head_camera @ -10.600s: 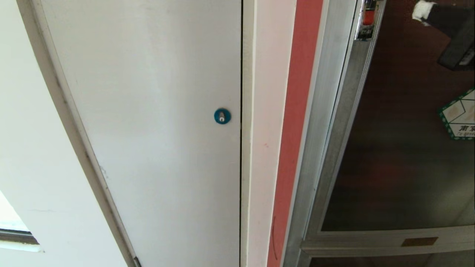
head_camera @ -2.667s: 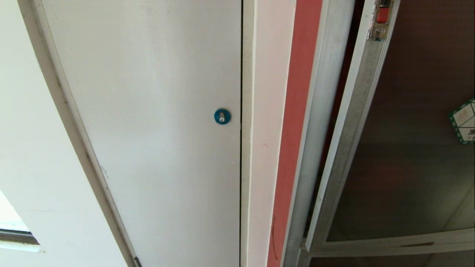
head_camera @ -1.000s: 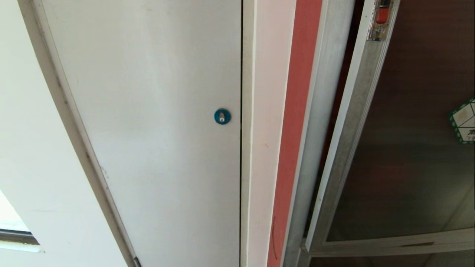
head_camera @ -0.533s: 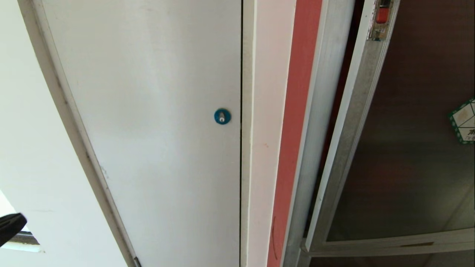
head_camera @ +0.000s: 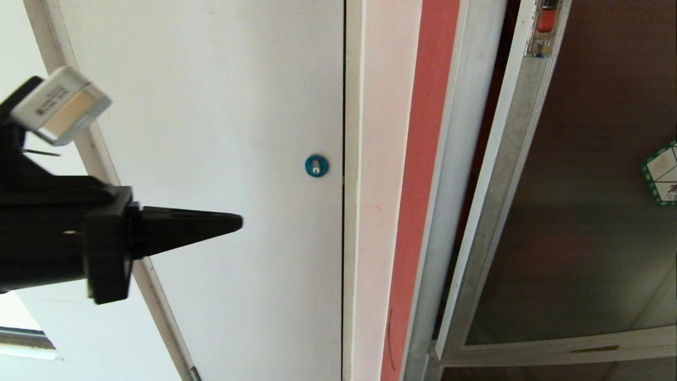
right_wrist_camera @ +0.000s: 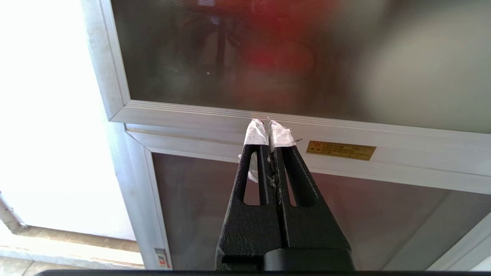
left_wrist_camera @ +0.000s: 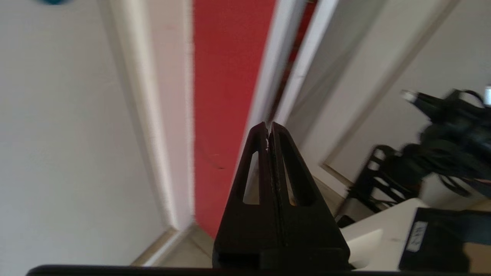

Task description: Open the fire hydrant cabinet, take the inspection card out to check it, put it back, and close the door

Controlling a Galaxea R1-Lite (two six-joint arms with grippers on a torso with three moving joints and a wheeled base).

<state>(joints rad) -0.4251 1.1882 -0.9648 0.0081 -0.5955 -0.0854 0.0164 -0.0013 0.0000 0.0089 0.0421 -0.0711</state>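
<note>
The door [head_camera: 571,211] of the fire hydrant cabinet [head_camera: 460,174] stands slightly ajar, its silver frame swung a little clear of the cabinet's own frame so that a dark gap with a hint of red shows along the latch edge. The small red latch [head_camera: 546,21] sits at the top of that edge, and a green-bordered sticker [head_camera: 661,172] clings to the tinted glass at the far right. The gap looks too narrow to reach through, so the door likely needs pulling wider before anything can come out. The inspection card is not visible in any view; it is presumably inside.

The left end effector [head_camera: 232,222] reaches in level from the left, its black tip pointing toward the cabinet and crossing in front of the plain white panel door [head_camera: 222,106] with its blue round lock [head_camera: 317,165]. It is well short of the gap. Its fingers are pressed together with nothing between them, a narrow point that would suit slipping behind the door's edge.

The right end effector [right_wrist_camera: 268,128] hangs low in front of the door's bottom rail, near a small brass plate [right_wrist_camera: 340,150]. Its white-padded fingers [right_wrist_camera: 256,134] are closed on nothing, and the arm looks parked.
</note>
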